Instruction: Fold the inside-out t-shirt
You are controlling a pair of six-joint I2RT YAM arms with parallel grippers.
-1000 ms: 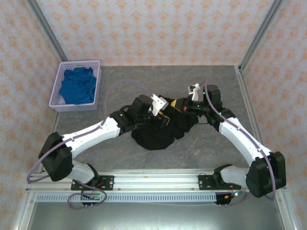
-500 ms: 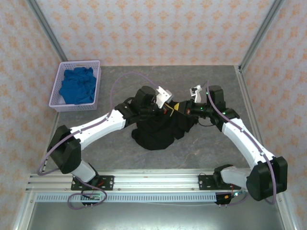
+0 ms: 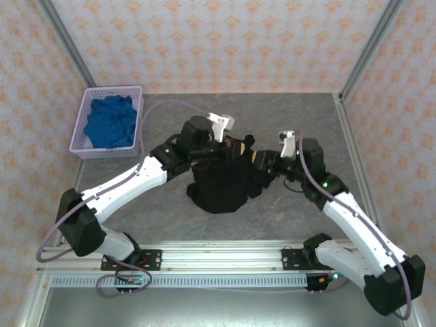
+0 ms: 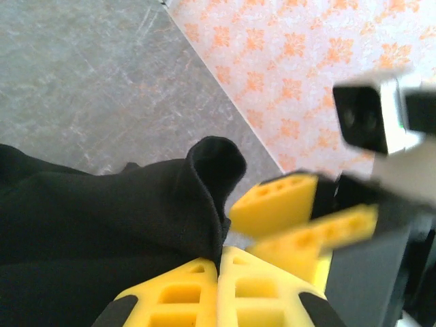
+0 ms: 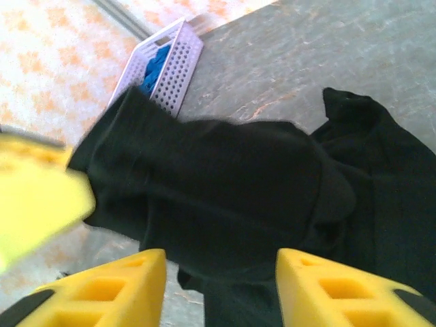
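The black t-shirt (image 3: 221,187) lies bunched in the middle of the grey worktop (image 3: 272,116), its far edge lifted off the surface. The left tool (image 3: 235,145) sits at that raised edge; in the left wrist view its yellow fingers (image 4: 177,296) are pressed together, pinching a fold of the dark fabric. The right tool (image 3: 262,160) is just beside it, at the shirt's right side, with its jaws spread apart and the cloth lying beyond them. At the far left stands a lavender basket (image 3: 112,89) holding a blue cloth (image 3: 109,122), well apart from the shirt.
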